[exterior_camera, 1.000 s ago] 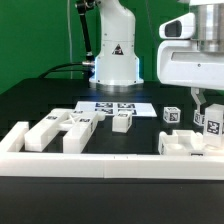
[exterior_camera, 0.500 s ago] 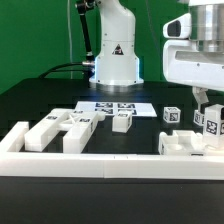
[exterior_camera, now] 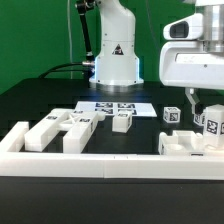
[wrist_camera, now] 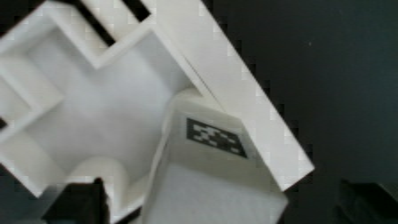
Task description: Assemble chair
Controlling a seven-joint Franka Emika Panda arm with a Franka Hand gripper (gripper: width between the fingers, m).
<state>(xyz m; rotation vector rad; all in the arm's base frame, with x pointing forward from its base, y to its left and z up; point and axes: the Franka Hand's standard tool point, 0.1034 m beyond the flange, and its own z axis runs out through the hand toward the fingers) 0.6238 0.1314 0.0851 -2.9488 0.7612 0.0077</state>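
border rail: the low white border rail [exterior_camera: 110,165] runs along the front of the black table [exterior_camera: 40,100], nearest the camera, in front of and below the fingers.
seat slab: the seat slab [exterior_camera: 178,146] lies flat just behind the rail, under the fingers.
upright leg: the upright leg [exterior_camera: 212,123] stands on the slab, its tag facing the exterior camera and its top between the fingers; in the wrist view it rises over the slab.
gripper: the gripper [exterior_camera: 205,104] hangs straight above the leg.
fingers: the fingers [exterior_camera: 190,98] are spread and pinch nothing. The one in full view stands clear of the leg, with a gap showing; the other is cut off at the frame edge.
tagged cube: the tagged cube [exterior_camera: 172,115] sits near the visible finger, to the exterior view's left, apart from the slab.
loose parts: the loose parts [exterior_camera: 60,130] are clustered well to the exterior view's left of the fingers.
marker board: the marker board [exterior_camera: 113,107] lies flat, farther back than the fingers and to their left in the exterior view.
arm base: the arm base [exterior_camera: 117,55] stands farthest back.
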